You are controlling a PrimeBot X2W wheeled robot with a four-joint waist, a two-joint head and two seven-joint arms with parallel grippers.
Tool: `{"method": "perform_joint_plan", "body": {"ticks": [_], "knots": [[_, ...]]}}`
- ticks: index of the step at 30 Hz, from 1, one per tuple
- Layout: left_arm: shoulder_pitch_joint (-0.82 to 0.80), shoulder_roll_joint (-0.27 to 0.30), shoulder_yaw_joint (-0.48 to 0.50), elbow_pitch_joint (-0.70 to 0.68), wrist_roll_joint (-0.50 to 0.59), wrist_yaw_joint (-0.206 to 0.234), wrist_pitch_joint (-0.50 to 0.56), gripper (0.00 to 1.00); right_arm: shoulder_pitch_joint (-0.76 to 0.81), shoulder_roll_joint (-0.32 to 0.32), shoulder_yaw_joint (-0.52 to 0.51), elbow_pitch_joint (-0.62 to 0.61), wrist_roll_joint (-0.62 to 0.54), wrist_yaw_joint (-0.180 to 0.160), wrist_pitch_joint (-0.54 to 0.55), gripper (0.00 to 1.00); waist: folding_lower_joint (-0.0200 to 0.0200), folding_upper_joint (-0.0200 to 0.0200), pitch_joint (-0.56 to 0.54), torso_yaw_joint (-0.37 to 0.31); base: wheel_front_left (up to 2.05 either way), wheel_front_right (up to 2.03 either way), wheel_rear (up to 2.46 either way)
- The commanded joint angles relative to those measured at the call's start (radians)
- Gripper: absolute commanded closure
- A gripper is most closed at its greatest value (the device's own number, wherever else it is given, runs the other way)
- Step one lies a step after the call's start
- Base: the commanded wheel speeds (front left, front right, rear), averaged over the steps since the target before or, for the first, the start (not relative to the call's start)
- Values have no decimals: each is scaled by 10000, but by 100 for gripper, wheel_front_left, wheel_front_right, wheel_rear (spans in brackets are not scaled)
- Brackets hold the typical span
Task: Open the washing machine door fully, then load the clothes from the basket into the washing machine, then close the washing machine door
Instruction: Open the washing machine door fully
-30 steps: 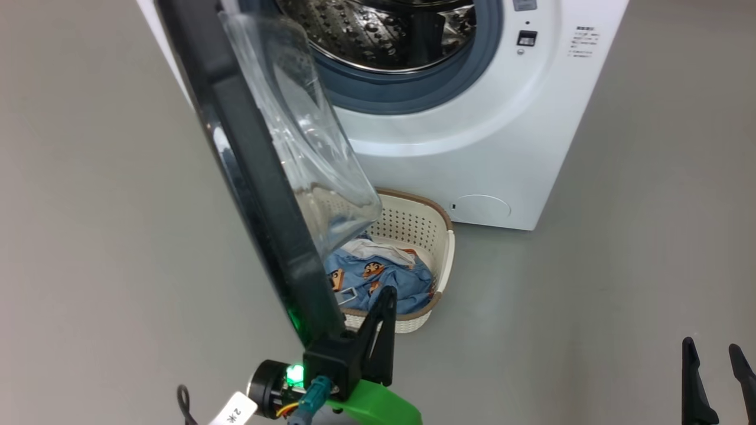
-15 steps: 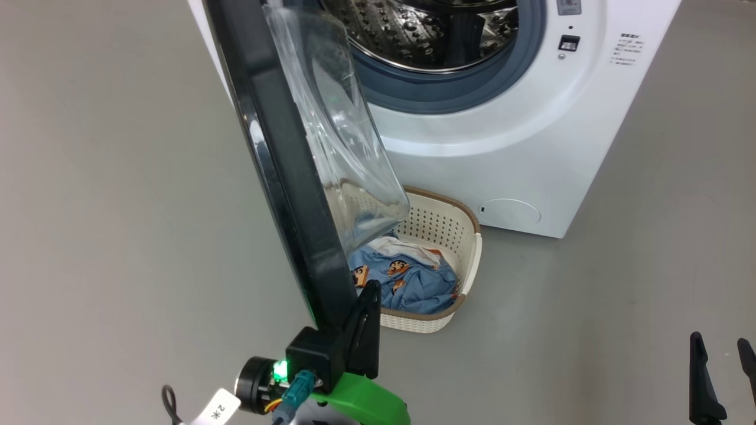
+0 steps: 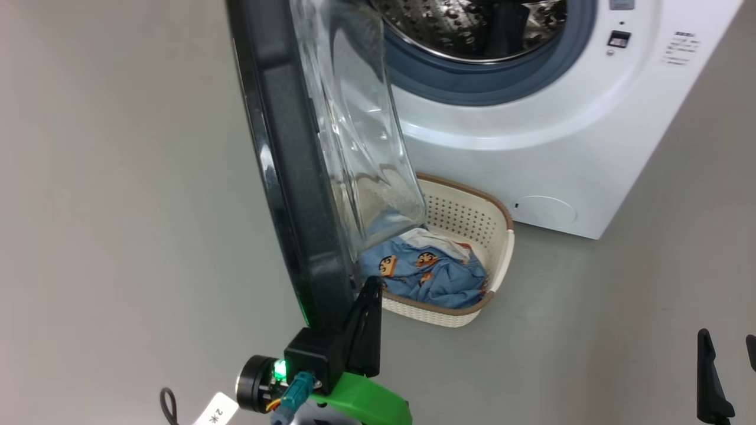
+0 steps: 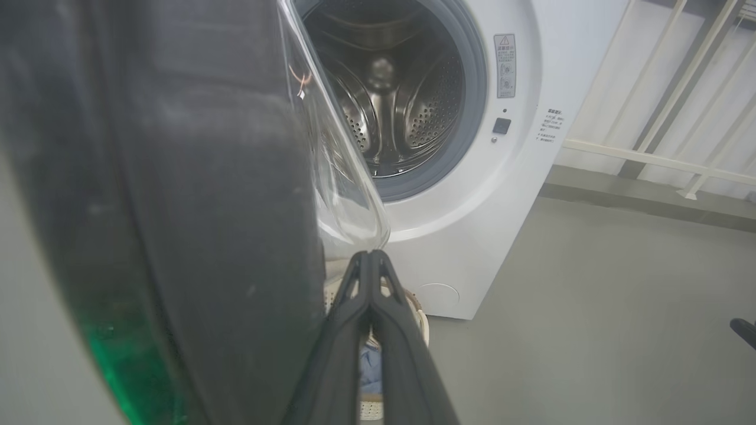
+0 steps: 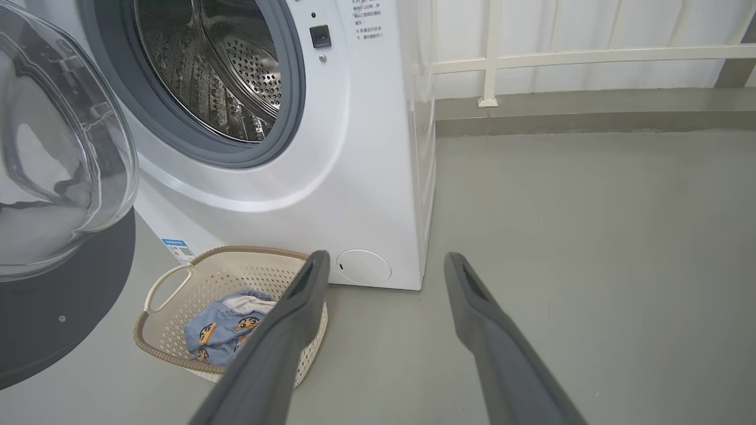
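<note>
While left tool is together, empty, beside door | right tool apart, empty

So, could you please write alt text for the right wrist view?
The open right claw points at a white washing machine whose round glass door stands open at the left. A cream basket holding blue cartoon-print clothes sits on the grey floor before the machine.
</note>
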Motion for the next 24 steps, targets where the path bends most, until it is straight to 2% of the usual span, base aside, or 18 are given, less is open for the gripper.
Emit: {"method": "perform_joint_plan", "body": {"ticks": [1, 12, 24], "knots": [[-320, 186, 559, -198, -79, 211, -134, 100, -174, -274, 245, -235, 42, 17, -120, 0, 0, 0, 122, 292, 0, 0, 0], [-267, 287, 912, 28, -132, 415, -359, 100, -225, -388, 333, -325, 50, 17, -120, 0, 0, 0, 359, 884, 0, 0, 0], [-366, 593, 2285, 672, -413, 576, -738, 100, -268, -671, 453, -312, 141, 17, -120, 0, 0, 0, 580, 903, 0, 0, 0]]}}
